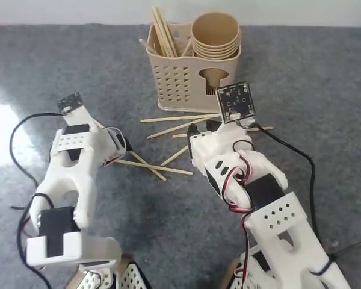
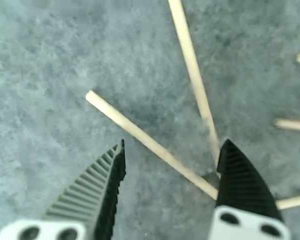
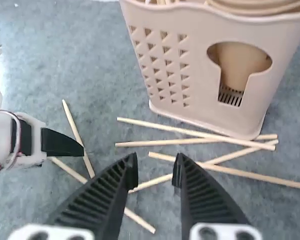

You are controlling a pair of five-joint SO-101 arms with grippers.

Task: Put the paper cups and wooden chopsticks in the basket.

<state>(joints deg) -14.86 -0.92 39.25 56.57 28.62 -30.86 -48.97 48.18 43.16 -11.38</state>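
The grey, speckled surface runs back to a pale strip along its far edge. The basket stands there, holding stacked paper cups and some wooden chopsticks. More chopsticks lie loose before it. The left fingers gape astride one, and the right fingers hover slightly parted above others.

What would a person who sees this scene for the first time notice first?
Most likely the beige basket at the far side of the table, holding a stack of paper cups and some upright chopsticks. Then the loose chopsticks scattered on the table in front of it. The left hand hangs open over one of them, and the right hand, open too, hovers over those nearest the basket.
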